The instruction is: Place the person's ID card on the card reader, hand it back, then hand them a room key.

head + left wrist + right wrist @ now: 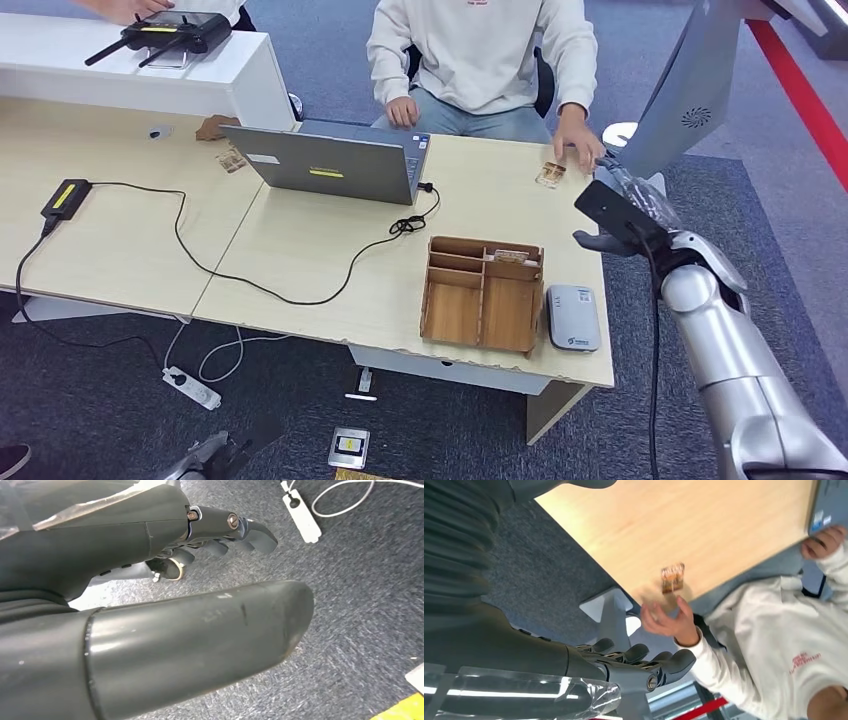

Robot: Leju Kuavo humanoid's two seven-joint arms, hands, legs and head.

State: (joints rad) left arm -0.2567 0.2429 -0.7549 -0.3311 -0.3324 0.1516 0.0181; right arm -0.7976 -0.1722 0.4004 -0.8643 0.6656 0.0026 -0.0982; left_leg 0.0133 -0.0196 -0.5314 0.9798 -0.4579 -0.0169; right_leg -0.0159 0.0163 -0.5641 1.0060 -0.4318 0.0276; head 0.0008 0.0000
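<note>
Right hand (607, 240) near upright-lying ID card (550, 174)

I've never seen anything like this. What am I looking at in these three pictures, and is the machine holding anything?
This is a humanoid robot with two silver arms ending in fingered hands. The wide picture is from its head, looking down at a desk. The other two come from cameras at its wrists, so they look tilted.

On the desk lie a laptop, a wooden organizer, a grey card reader and a small card near the person's hand. The person sits across in a white sweatshirt.

The right hand is raised beside the desk edge, fingers apart, holding nothing. The left hand hangs low over the carpet, also holding nothing. So no card has been picked up yet.
</note>
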